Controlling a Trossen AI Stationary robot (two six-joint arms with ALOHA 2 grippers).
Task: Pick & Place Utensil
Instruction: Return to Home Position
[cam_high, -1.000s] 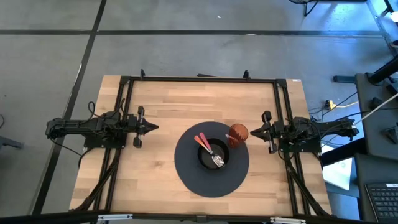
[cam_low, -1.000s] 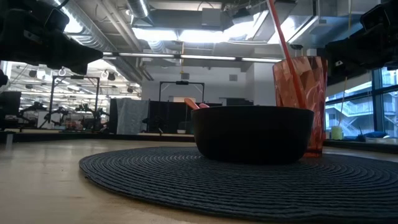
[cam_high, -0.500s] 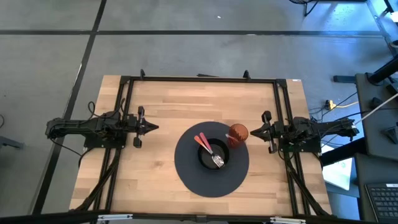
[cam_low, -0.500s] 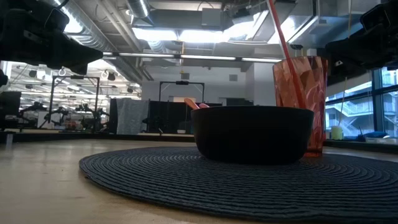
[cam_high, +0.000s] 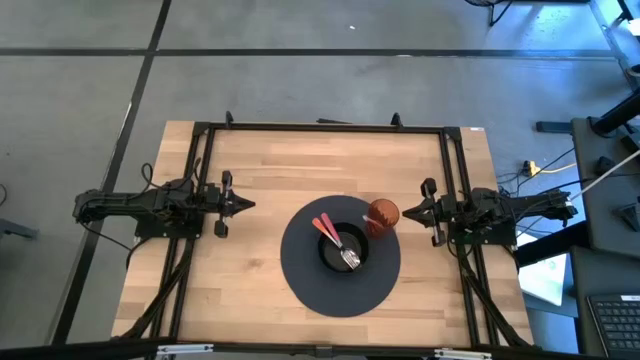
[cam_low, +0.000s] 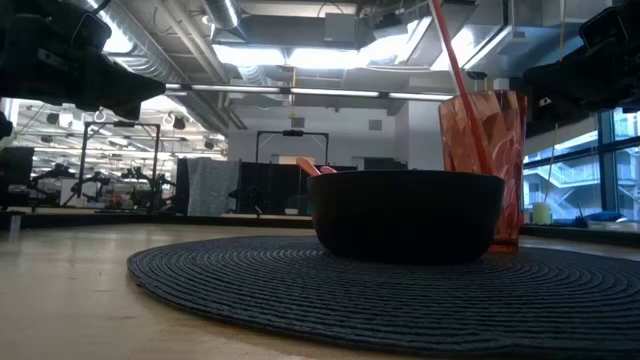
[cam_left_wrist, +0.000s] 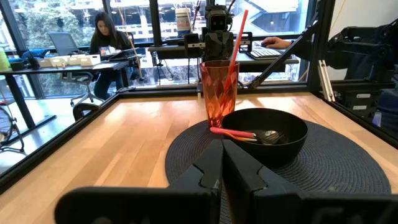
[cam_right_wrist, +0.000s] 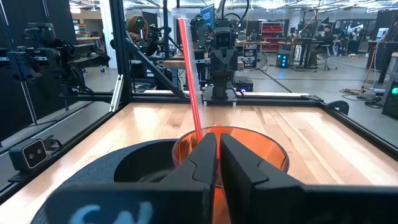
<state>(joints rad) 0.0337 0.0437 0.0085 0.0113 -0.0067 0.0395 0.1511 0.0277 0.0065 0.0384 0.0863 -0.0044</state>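
A: Two things we need: the grip, then the utensils.

B: We see the left gripper (cam_high: 245, 205) pinched together on nothing, well left of the round mat (cam_high: 300, 285). The right gripper (cam_high: 404, 211), likewise clamped and empty, sits just off the mat's right edge.

A: And the utensils?

B: At the mat's middle we find the orange spoon (cam_high: 318, 229) and pink fork (cam_high: 328, 222) in the black bowl (cam_low: 405, 215). The orange straw (cam_low: 452, 60) leans in the brown cup (cam_low: 500, 150) near the mat's right edge.
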